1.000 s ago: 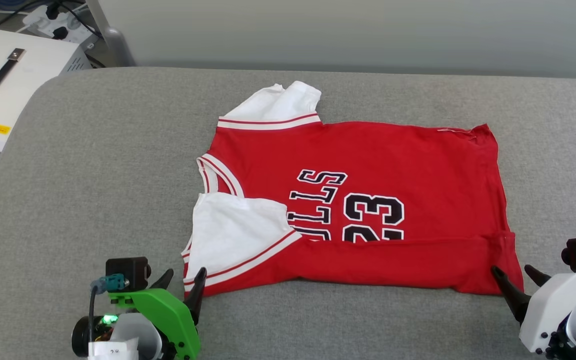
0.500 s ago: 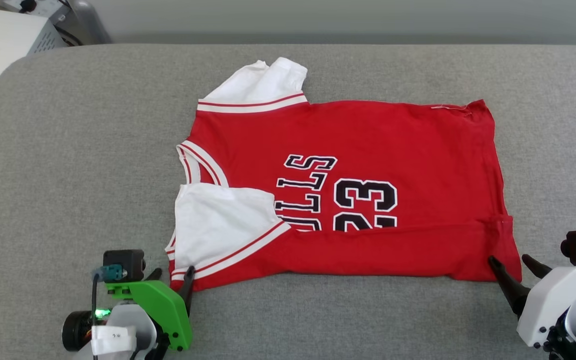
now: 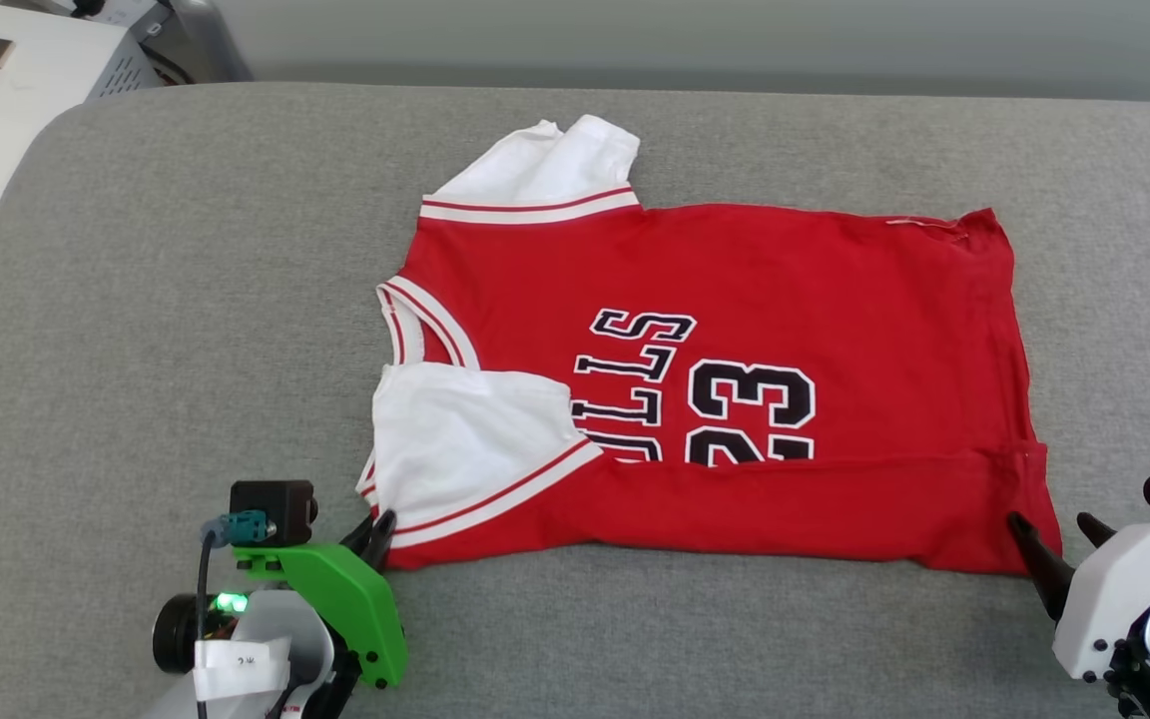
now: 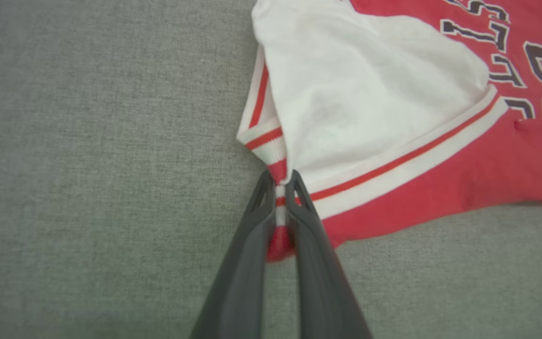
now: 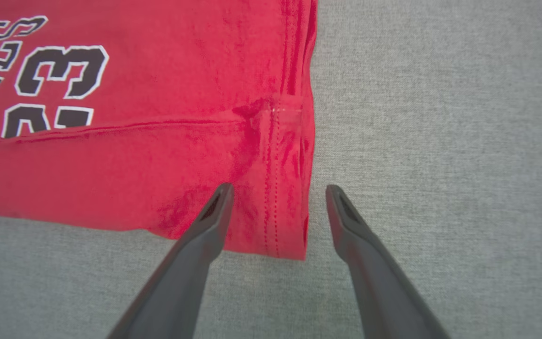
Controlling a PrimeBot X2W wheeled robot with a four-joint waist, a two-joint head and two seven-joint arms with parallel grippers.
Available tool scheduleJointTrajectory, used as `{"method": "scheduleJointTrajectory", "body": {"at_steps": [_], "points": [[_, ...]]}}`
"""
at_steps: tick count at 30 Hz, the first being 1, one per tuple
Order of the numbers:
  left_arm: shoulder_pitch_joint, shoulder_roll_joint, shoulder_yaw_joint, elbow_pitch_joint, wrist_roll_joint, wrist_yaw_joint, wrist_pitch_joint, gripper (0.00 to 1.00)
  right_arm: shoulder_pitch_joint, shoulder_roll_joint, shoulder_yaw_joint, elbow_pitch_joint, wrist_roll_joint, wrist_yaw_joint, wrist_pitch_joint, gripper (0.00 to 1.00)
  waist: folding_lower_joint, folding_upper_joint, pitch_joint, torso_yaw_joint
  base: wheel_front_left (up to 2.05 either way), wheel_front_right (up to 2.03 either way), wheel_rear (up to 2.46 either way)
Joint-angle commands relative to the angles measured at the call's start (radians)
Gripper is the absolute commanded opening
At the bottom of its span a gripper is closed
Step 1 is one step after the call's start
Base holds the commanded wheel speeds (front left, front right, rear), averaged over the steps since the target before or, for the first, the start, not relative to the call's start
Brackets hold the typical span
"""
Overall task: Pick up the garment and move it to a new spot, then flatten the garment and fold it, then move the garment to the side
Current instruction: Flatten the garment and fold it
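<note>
The red jersey shirt with white sleeves (image 3: 735, 290) lies mid-frame on the grey fabric tabletop (image 3: 186, 300), its lower-left striped corner pinched in the clenched fingers of the left gripper (image 4: 280, 181), while the right gripper (image 5: 278, 188) stands spread astride the lower-right hem corner, probably to lift both corners together.

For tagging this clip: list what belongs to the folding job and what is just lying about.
Job:
garment
left gripper, fingers shut on its sleeve corner
right gripper, open astride the hem corner

Lying about:
white box with black handle
</note>
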Motion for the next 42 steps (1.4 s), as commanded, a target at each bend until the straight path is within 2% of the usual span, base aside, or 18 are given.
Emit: {"method": "scheduleJointTrajectory", "body": {"at_steps": [1, 7, 14, 15, 16, 17, 29, 42], "points": [[0.002, 0.002, 0.004, -0.019, 0.009, -0.009, -0.020, 0.00, -0.023, 0.012, -0.015, 0.015, -0.025, -0.001, 0.009, 1.00, 0.0000, 0.0000, -0.008, 0.013, 0.00, 0.00, 0.00], [-0.014, 0.026, 0.016, -0.119, 0.043, 0.007, -0.057, 0.00, -0.047, 0.074, -0.083, 0.079, -0.106, -0.001, 0.057, 1.00, 0.0000, 0.0000, -0.004, 0.034, 0.00, 0.00, 0.00], [-0.010, 0.045, 0.007, -0.182, 0.054, 0.015, -0.048, 0.00, -0.067, 0.125, -0.111, 0.151, -0.131, -0.001, 0.096, 0.99, 0.0000, 0.0000, 0.020, 0.044, 0.00, 0.00, 0.00], [-0.008, 0.046, 0.005, -0.181, 0.054, 0.013, -0.046, 0.00, -0.068, 0.128, -0.109, 0.161, -0.128, -0.001, 0.103, 0.56, 0.0000, 0.0000, 0.023, 0.043, 0.00, 0.00, 0.00], [-0.007, 0.046, 0.005, -0.179, 0.051, 0.012, -0.044, 0.00, -0.069, 0.129, -0.108, 0.168, -0.127, -0.001, 0.107, 0.18, 0.0000, 0.0000, 0.025, 0.042, 0.00, 0.00, 0.00], [-0.005, 0.046, 0.004, -0.175, 0.048, 0.012, -0.042, 0.00, -0.069, 0.128, -0.105, 0.175, -0.127, -0.001, 0.110, 0.00, 0.0000, 0.0000, 0.027, 0.041, 0.00, 0.00, 0.00], [0.022, 0.059, -0.009, -0.124, 0.032, 0.004, -0.025, 0.00, -0.062, 0.098, -0.120, 0.156, -0.099, -0.001, 0.102, 0.00, 0.0000, 0.0000, -0.036, 0.021, 0.00, 0.00, 0.00], [0.128, 0.097, -0.039, -0.136, -0.023, 0.012, 0.045, 0.00, 0.091, 0.049, -0.154, -0.007, -0.039, -0.001, 0.256, 0.00, 0.0000, 0.0000, -0.120, 0.016, 0.00, 0.00, 0.00]]}}
